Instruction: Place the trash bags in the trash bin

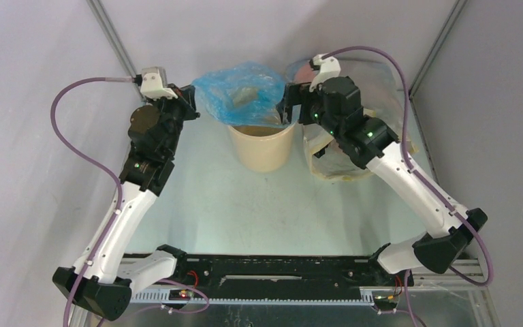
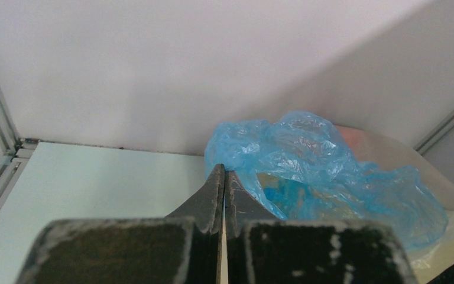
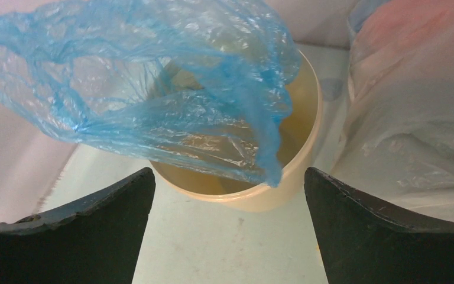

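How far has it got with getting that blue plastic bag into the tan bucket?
Partly there. Done: the crinkly light-blue plastic bag is held up over the opening of the round tan bucket. In hand: the left gripper is shut, apparently pinching the bag's edge, while the right gripper is open. Left: most of the bag sits above the rim, so it needs lowering in and releasing.

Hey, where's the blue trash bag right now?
In the top view the trash bag hangs at far centre, over the mouth of the trash bin, between the left gripper and the right gripper, with the cloudy sack on its right.
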